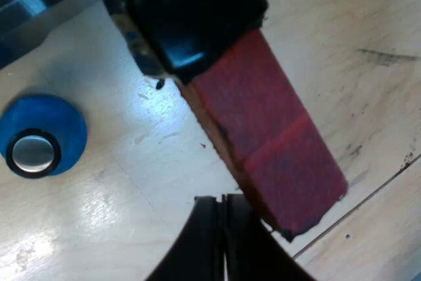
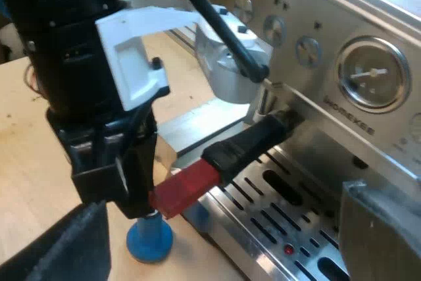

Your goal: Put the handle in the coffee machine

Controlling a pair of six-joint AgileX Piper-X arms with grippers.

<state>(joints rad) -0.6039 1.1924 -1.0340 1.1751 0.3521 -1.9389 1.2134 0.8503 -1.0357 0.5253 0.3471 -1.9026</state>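
At the machine [image 2: 368,129] front: handle [image 2: 243,146] runs from under the brew head out over the drip tray [image 2: 276,222], red end outward.
Grip: left gripper [image 2: 135,192] is closed beside the red end, nothing between its fingers.
Axis: the long axis points from that gripper straight into the machine; the head's seat is hidden, so whether it is locked cannot be told.
Other arm: right gripper [image 2: 220,228] has its fingers spread, holds nothing and sits farther off, so the left is nearer.
Surface: pale wooden table [image 1: 131,189], with a blue tamper [image 1: 39,136] standing near the red end.
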